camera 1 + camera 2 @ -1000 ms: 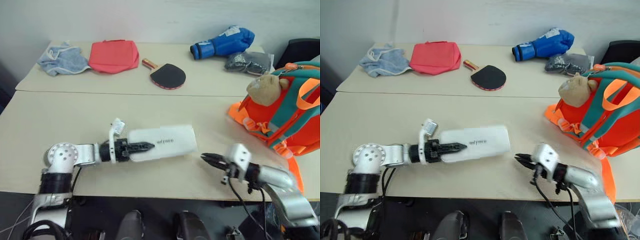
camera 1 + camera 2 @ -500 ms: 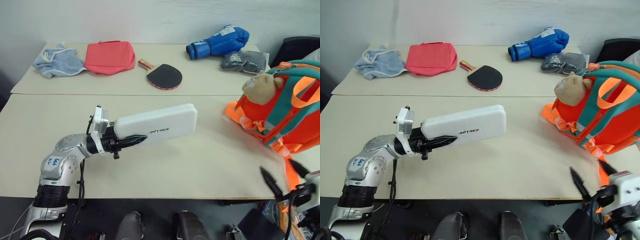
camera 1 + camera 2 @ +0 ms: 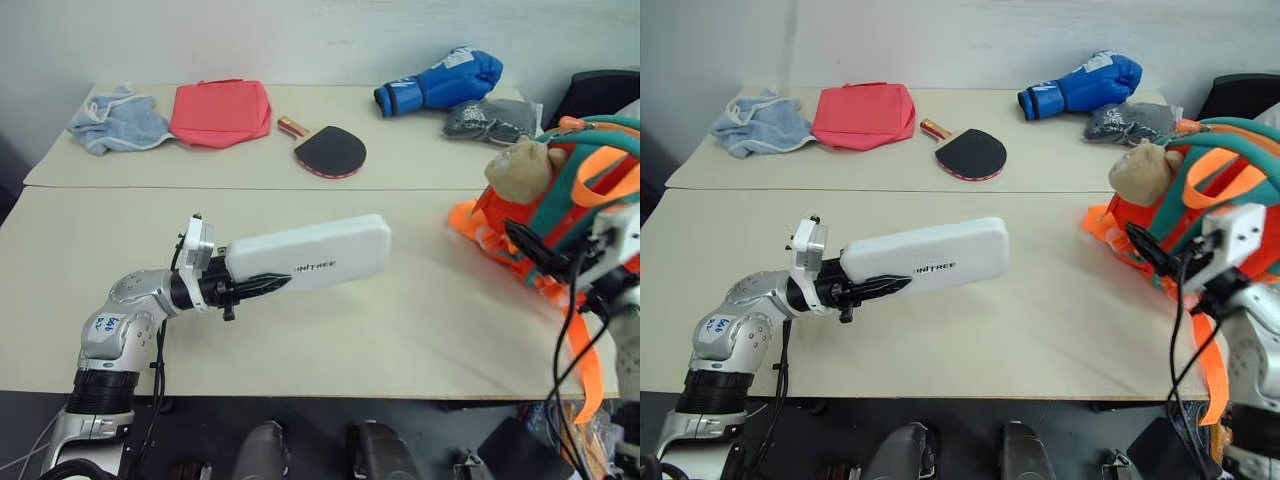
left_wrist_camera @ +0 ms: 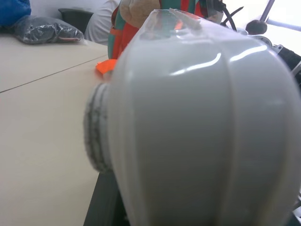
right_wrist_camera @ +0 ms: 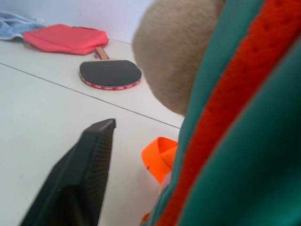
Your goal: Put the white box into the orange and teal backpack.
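The tabletop (image 3: 420,330) carries the backpack (image 3: 560,215) at about 3 o'clock, slumped at its right edge with the teddy charm (image 3: 515,170) hanging in front, and no open mouth shows from here. If the bag is not held open, the box will likely jam against fabric or straps, or push the bag off the edge.

The box (image 3: 310,255) hangs above the tabletop near the centre, well apart from the bag. The left end effector (image 3: 265,285) is clamped on one end only, so the long free end could sag, twist or slip loose during the carry across.

The right end effector (image 3: 525,245) sits against the bag's front at 3 o'clock; I cannot tell whether its fingers are apart or together. It risks snagging a loose orange strap (image 3: 580,350) instead of the opening.
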`<state>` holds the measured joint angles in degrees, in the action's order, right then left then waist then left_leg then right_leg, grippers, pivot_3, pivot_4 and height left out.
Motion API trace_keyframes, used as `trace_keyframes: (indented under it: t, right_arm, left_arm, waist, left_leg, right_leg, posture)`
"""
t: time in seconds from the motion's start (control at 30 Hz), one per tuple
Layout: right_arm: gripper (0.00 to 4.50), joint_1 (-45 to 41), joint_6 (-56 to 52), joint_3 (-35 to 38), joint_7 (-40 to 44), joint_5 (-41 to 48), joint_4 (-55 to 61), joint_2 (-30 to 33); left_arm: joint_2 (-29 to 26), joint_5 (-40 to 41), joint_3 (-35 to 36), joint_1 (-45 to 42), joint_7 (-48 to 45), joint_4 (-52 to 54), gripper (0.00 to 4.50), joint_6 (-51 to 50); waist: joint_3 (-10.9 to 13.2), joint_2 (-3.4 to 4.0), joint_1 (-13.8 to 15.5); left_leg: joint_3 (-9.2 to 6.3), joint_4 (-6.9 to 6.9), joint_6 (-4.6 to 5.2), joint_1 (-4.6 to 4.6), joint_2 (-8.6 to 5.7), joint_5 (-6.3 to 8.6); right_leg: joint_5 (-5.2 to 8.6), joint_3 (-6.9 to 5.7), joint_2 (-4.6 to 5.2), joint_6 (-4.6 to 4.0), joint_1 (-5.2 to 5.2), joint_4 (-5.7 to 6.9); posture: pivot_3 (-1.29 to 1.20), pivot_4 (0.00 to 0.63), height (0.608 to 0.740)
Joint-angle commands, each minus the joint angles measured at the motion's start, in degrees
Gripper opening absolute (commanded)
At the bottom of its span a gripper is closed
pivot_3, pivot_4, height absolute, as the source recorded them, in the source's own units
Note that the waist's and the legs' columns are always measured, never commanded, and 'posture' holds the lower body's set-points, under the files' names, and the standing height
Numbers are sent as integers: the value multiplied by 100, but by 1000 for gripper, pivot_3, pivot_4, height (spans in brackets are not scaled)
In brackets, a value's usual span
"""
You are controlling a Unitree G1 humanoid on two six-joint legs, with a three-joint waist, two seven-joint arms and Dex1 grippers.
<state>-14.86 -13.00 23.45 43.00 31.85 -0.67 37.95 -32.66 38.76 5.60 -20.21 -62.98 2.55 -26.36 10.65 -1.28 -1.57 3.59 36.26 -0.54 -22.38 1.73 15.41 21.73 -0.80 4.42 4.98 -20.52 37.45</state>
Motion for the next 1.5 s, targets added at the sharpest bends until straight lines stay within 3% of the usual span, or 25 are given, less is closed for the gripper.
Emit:
trace_keyframes:
  t: [0.03, 0.23, 0.43, 0.57, 0.77, 0.97, 1.2, 1.5]
  right_arm:
    - [1874, -384, 7, -389, 172, 10, 39, -161]
    - [11, -1271, -587, -1642, 393, 404, 960, -952]
    - [11, -1766, -1216, -2468, 584, 810, 1707, -1598]
    - [11, -1774, -2027, -2667, 664, 1503, 2384, -1528]
    - [11, -1087, -3300, -2069, 1054, 2664, 3072, -122]
    - [11, -879, -3275, -1625, 1120, 2615, 2761, 449]
    - [11, -987, -3062, -1930, 1076, 2220, 2608, 221]
    - [11, -1143, -3037, -2037, 1062, 2087, 2500, 34]
  left_arm:
    - [-16, 459, 645, -71, 473, 199, 1311, -282]
    - [25, 783, 1554, -339, 1289, -507, 1311, -601]
    - [47, 759, 1946, -420, 1684, -901, 1311, -552]
    - [6, 816, 2133, -214, 1772, -777, 1311, -568]
    - [-205, 1420, 2687, 272, 1809, -90, 1311, -991]
    - [-219, 2078, 3170, 682, 2085, 945, 1311, -1185]
    - [-452, 2566, 2750, 535, 2099, 1881, 1311, -1399]
    - [-1186, 1621, 1907, 746, 868, 1560, 1311, -1010]
  waist:
    - [0, 0, -30]
    - [1, 0, -110]
    - [2, 0, -142]
    - [1, -1, -119]
    - [3, -11, -18]
    - [4, -13, -11]
    - [4, -12, 0]
    - [4, -12, -7]
  left_leg:
    - [1, 1, 1, 0, 0, 1]
    - [-2, -2, 4, 7, 8, 1]
    - [-10, -12, -30, -13, 12, -17]
    - [-13, 19, -7, -66, 1, -4]
    - [-19, 50, 7, -103, 0, 10]
    - [-25, 70, 39, -93, 2, 30]
    - [-37, 67, 24, -84, 1, 24]
    - [-31, 69, 16, -84, 3, 19]
  right_leg:
    - [0, 1, 0, 0, -1, 1]
    - [0, 0, -5, 0, -10, 24]
    - [0, -14, -7, 0, -27, 36]
    - [-2, -22, 12, 3, -60, 35]
    - [-5, -25, 19, 8, -81, 33]
    - [-5, -25, 19, 8, -67, 24]
    - [-5, -31, 14, 7, -54, 22]
    - [-5, -27, 9, 7, -55, 21]
  posture:
    - [0, 150, 740]
    - [0, 150, 740]
    - [0, 150, 740]
    - [0, 150, 740]
    - [0, 150, 740]
    - [0, 150, 740]
    - [0, 150, 740]
    - [0, 150, 740]
